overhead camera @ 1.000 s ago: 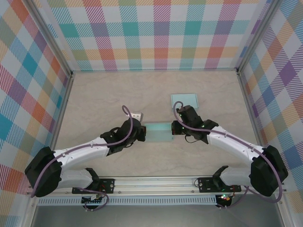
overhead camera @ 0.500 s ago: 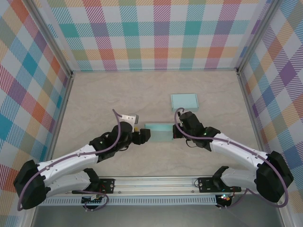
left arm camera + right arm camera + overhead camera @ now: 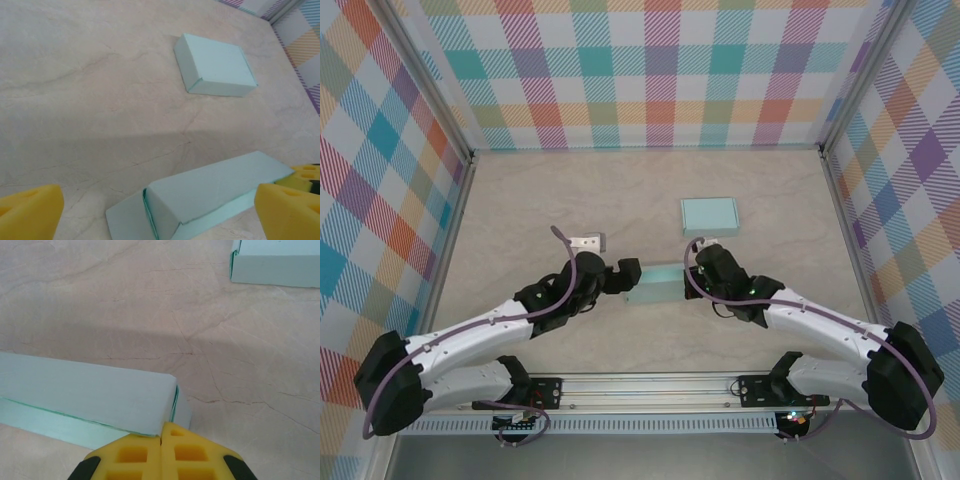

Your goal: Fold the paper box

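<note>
1. The half-folded pale blue box (image 3: 655, 283) lies mid-table, between the two arms, with one flap flat on the surface at its left end.
2. The left gripper (image 3: 623, 275) is at that end, its yellow pads (image 3: 30, 212) spread wide apart.
3. The right gripper (image 3: 161, 442) is at the box's right end, pads pressed together; whether paper is pinched between them cannot be told.
4. A second, closed box (image 3: 710, 213) sits farther back on the table (image 3: 520, 200), apart from the first.

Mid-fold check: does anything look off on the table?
The flap at the left end of the box lies flat on the table, untucked, while the rest is folded up. Nothing else stands out.
</note>
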